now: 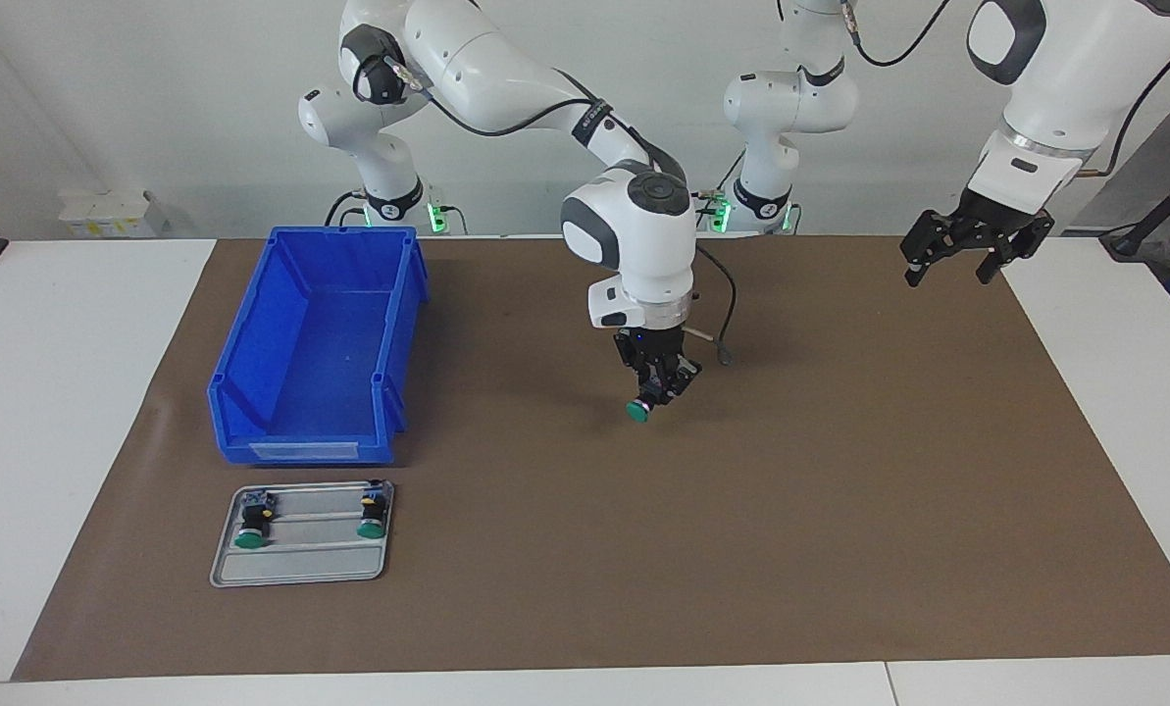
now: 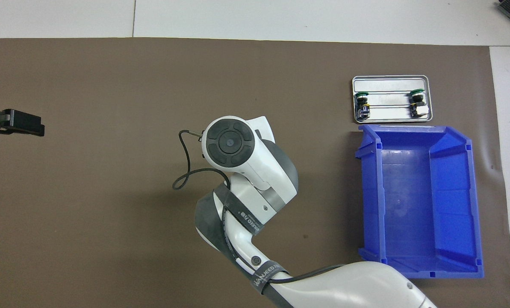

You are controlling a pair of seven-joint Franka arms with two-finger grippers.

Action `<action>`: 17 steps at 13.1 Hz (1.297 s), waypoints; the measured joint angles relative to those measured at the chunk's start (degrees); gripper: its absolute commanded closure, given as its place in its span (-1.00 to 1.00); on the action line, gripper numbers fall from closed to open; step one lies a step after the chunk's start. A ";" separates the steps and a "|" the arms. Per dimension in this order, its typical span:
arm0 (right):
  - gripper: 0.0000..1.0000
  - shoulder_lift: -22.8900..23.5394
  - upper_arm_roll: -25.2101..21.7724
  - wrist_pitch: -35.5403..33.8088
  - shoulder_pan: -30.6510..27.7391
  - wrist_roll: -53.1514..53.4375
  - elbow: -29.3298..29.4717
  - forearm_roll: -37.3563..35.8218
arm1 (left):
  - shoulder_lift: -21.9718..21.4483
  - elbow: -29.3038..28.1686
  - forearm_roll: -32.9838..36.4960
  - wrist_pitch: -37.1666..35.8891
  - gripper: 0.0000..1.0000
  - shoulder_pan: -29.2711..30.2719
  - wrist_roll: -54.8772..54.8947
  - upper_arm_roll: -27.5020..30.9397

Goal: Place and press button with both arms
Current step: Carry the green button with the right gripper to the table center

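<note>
A green-capped button (image 1: 637, 411) hangs low over the middle of the brown mat (image 1: 839, 510), cap tilted toward the camera, with my right gripper (image 1: 655, 392) shut on its black body. In the overhead view the right arm's wrist (image 2: 230, 141) hides that gripper and the button. My left gripper (image 1: 948, 277) hangs open and empty in the air over the mat's edge at the left arm's end of the table, and it shows at the overhead view's edge (image 2: 11, 122).
A grey metal tray (image 1: 300, 569) holds two more green-capped buttons (image 1: 251, 525) (image 1: 373, 515) toward the right arm's end. An empty blue bin (image 1: 344, 233) stands beside the tray, nearer to the robots. White table borders the mat.
</note>
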 measured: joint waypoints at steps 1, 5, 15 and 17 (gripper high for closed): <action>1.00 0.23 0.00 -0.02 0.38 6.56 0.26 -0.87 | 0.00 0.00 0.00 0.00 -1.00 0.00 0.00 0.00; 1.00 2.21 -0.04 -0.24 2.93 26.42 0.32 -3.10 | 0.00 0.00 0.00 -0.02 -1.00 -0.04 0.01 -0.08; 1.00 4.44 -0.04 6.96 2.79 43.90 -1.62 1.43 | -0.02 0.00 -0.01 0.11 -1.00 -0.28 1.07 -1.07; 0.58 4.47 -0.03 8.80 2.87 43.90 -4.00 1.57 | -0.02 0.00 -0.03 0.18 -1.00 -0.30 3.41 -1.16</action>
